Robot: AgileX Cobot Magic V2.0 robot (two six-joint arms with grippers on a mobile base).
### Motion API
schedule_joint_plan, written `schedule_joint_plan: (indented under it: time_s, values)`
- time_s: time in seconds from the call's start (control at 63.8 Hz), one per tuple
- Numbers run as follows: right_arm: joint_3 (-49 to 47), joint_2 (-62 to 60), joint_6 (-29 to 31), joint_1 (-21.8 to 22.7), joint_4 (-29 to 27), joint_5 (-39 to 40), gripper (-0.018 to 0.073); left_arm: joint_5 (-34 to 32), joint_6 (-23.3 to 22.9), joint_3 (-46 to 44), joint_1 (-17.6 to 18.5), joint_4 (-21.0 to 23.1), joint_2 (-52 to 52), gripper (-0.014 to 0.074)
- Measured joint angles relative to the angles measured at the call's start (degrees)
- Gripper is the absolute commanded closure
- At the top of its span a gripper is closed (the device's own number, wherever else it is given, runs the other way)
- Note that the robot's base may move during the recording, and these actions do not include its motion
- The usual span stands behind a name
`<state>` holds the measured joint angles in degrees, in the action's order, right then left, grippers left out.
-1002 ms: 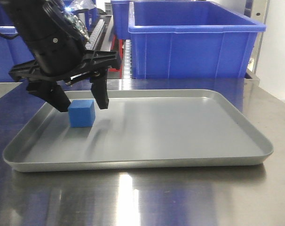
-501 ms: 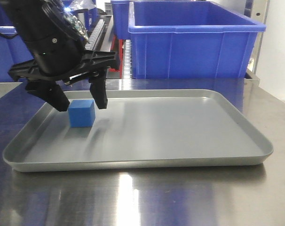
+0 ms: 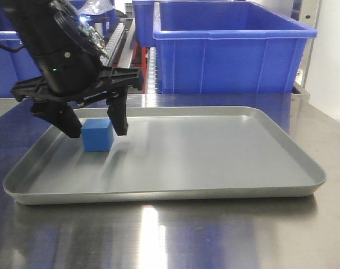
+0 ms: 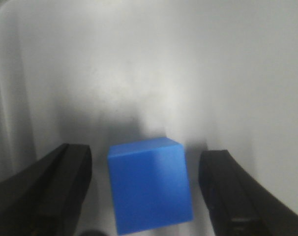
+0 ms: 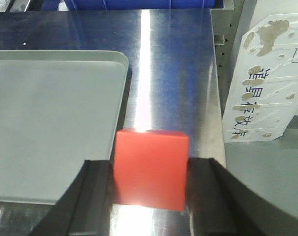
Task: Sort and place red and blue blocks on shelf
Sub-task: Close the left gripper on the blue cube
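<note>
Blue block (image 4: 149, 191) unmoved since the earlier frames; left gripper (image 3: 97, 130) lowered a little about it. The block is shown between the spread fingers, a gap left on either side, resting on the grey tray (image 3: 215, 193) beneath the hand; nothing is gripped. The red block (image 5: 150, 168) is clamped in the right gripper (image 5: 151, 199), with the tray's edge just beside it. Step judged in hand: pick-up of the blue block; the fingers are to be closed squarely on its side faces, then raised toward the shelf (image 3: 118, 33).

Gap each side of blue block (image 3: 97, 137) btwn left gripper (image 3: 97, 133) fingers. Tray (image 3: 215, 151) floor right of block open. Low rim rings tray. Crate (image 3: 231, 56) blocks rear.
</note>
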<state>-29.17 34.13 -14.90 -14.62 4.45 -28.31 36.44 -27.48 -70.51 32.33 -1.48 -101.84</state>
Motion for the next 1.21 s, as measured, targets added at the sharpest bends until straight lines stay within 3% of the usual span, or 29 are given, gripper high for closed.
schedule_joint_plan:
  time_s: [1.206]
  values:
    - [0.0, 0.0, 0.0, 0.0, 0.0, 0.0, 0.0509, 0.0, 0.0, 0.0, 0.0, 0.0, 0.0, 0.0085]
